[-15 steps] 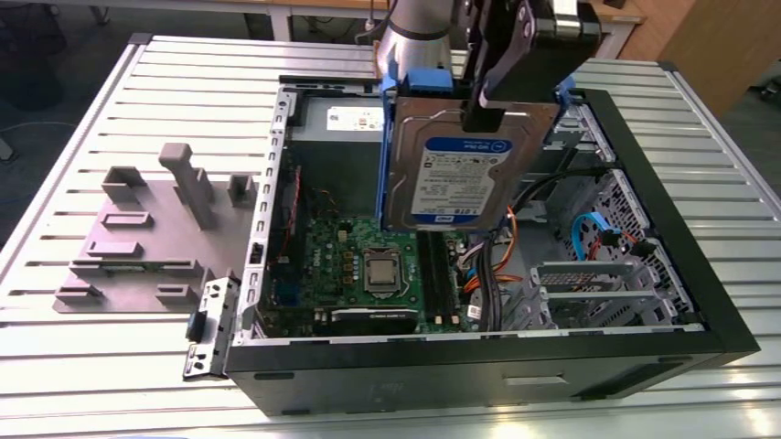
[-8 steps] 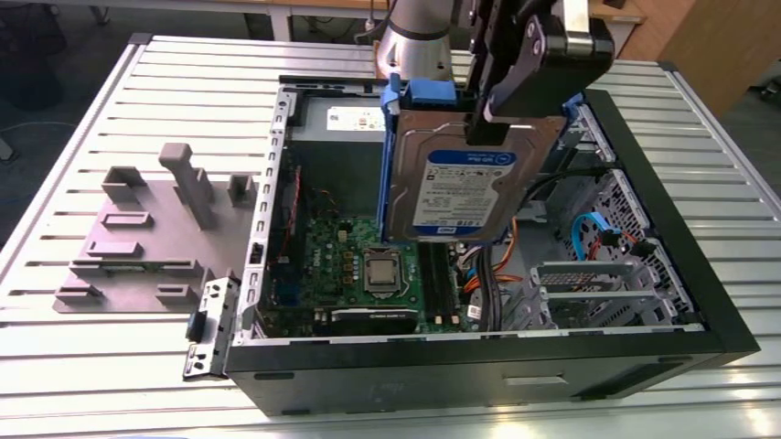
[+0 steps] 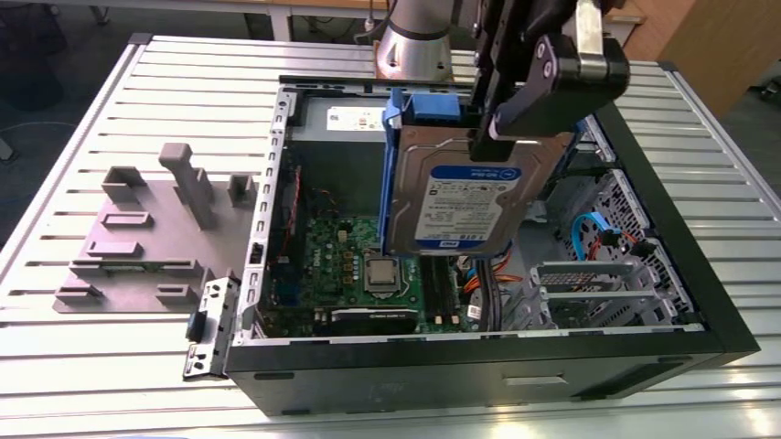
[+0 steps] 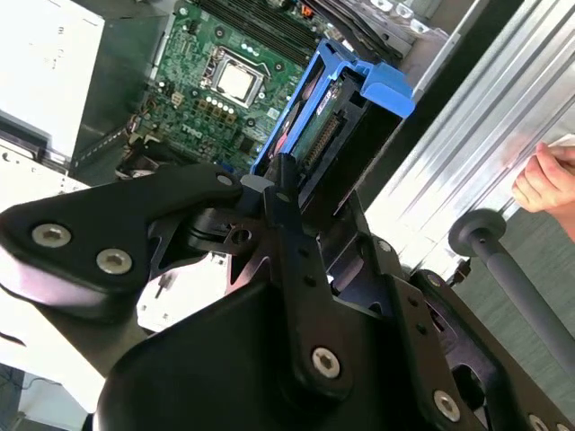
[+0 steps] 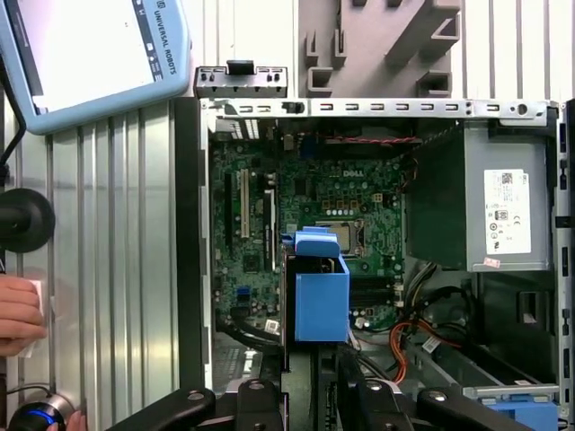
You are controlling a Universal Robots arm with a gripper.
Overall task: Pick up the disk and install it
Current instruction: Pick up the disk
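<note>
One disk (image 3: 462, 203); one computer case (image 3: 488, 368)

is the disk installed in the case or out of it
Out. The disk hangs on edge above the open computer case, clamped in the gripper, not seated in any bay.

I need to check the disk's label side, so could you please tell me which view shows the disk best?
The exterior view: the disk hangs upright in the gripper over the open case, label face showing. Both wrist views show it edge-on, mostly its blue carrier.
</note>
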